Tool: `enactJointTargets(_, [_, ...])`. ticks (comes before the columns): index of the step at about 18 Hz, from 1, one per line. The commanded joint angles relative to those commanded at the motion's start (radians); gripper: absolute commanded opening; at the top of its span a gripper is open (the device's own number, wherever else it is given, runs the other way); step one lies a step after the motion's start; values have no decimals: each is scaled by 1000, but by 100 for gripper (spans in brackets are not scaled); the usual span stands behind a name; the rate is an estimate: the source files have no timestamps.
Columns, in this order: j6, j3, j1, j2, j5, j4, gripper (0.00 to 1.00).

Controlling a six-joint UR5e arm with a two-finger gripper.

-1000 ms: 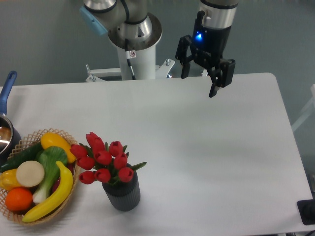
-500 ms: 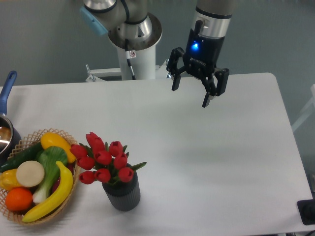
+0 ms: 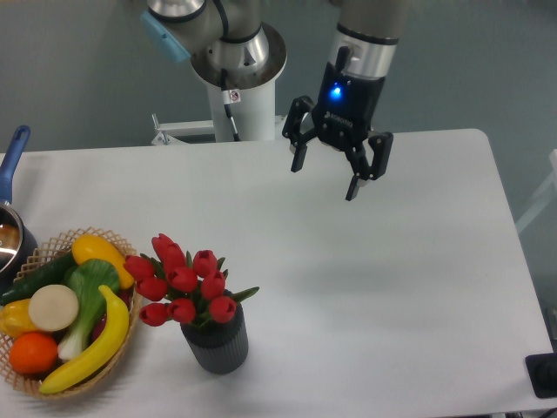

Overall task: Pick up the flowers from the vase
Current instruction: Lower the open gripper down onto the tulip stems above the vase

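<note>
Jaws of the gripper (image 3: 324, 178) stood spread and released, gripping nothing, as the black tool hung in the air above the far half of the white surface (image 3: 392, 287), a blue light glowing on its body. Its two dark fingers (image 3: 298, 150) pointed downward, well apart from each other and from everything on the surface. The arm (image 3: 365, 35) rose out of view at the top, beside the white mounting column (image 3: 244, 104) at the far edge.

Well away, near the front edge toward the left corner, the flowers (image 3: 184, 283), red tulips with green leaves, sat upright in the vase (image 3: 216, 341), a short dark grey ribbed cylinder, their heads leaning slightly left. Just beside the vase, at the left edge, a woven basket (image 3: 109, 361) held a banana (image 3: 97, 344), an orange (image 3: 33, 352), and other fruit and vegetables. A pot with a blue handle (image 3: 12, 157) showed partly at the left edge.
</note>
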Motion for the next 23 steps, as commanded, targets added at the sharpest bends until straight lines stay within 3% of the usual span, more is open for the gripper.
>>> enactJointTargets(6, [-2, -40, -9, -8, 0, 60, 100])
enactJointTargets(11, [-29, -40, -74, -58, -61, 110, 100])
enactJointTargets(18, [-32, -40, -106, -95, -78, 117, 100])
enactJointTargets(23, [-84, -40, -114, -126, -188, 117, 100])
